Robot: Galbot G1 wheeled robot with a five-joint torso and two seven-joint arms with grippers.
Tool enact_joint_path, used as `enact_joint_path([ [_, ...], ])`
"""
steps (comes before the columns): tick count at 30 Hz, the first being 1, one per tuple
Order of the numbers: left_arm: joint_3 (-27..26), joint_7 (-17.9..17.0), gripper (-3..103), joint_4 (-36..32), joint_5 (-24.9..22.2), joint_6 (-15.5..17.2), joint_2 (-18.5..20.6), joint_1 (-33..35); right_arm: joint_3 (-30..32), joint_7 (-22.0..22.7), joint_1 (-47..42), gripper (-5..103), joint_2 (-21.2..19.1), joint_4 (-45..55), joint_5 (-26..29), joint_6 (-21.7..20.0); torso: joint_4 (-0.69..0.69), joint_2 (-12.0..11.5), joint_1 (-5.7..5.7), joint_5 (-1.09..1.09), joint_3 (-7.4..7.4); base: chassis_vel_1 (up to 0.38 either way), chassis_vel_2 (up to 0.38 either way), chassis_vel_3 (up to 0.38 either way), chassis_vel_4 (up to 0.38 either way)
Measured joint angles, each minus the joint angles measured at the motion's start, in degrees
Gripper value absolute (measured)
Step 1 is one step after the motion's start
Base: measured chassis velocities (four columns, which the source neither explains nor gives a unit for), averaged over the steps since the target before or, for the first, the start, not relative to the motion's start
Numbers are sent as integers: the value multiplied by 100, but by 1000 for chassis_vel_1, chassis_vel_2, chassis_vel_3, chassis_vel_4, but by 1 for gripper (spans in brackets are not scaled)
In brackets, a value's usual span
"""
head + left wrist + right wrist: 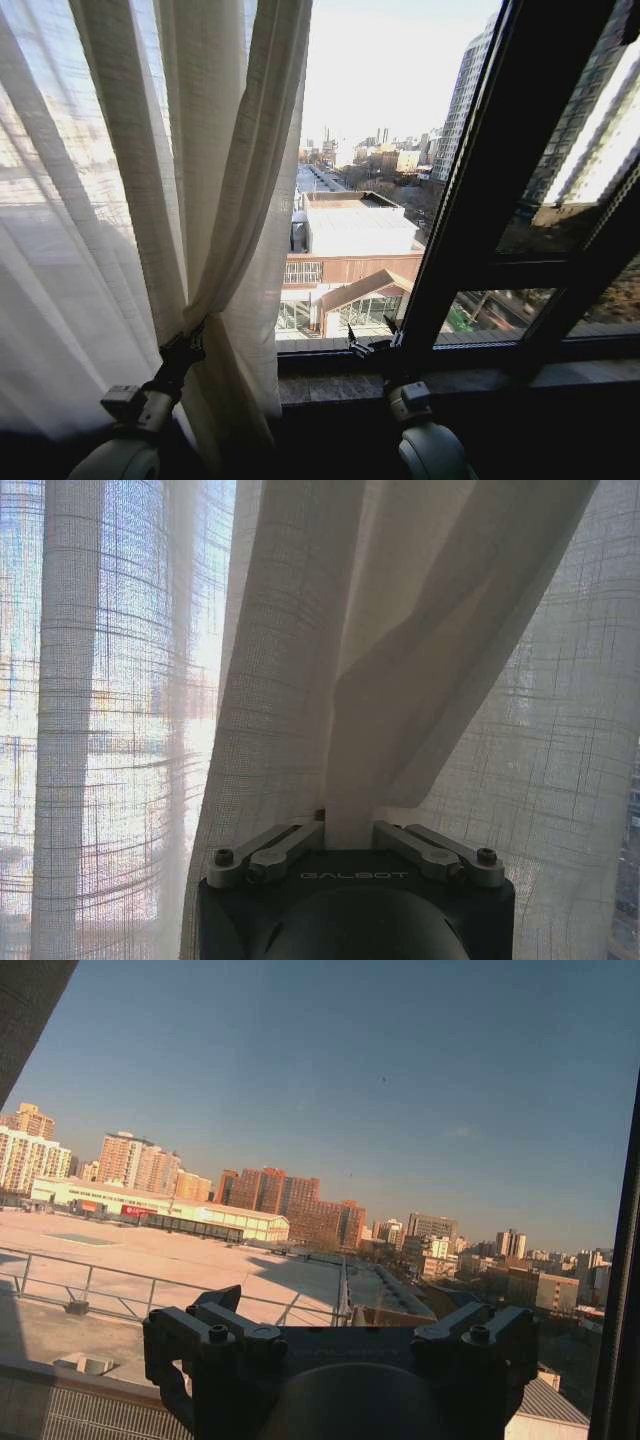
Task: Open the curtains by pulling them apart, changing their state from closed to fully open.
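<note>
The curtains (150, 200) hang in front of me as sheer cream-white fabric, finely woven and translucent, with daylight glowing through the weave. They lie to my left side of the window, gathered into long vertical pleats that converge low down and fan out above. In my left wrist view the cloth (400, 660) shows a grid-like weave, with a thick fold running diagonally and narrowing to a pinched strip at the bottom. To the right of their edge the glass stands uncovered
</note>
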Motion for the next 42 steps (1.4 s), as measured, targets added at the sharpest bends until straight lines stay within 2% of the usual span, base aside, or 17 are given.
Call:
enact_joint_path([
  [42, -42, -14, 0, -30, 5, 0, -93, -20, -18, 2, -47, 100, -5, 17, 109, 105, 1, 0, 1, -2, 0, 69, 67, -70, -70],
])
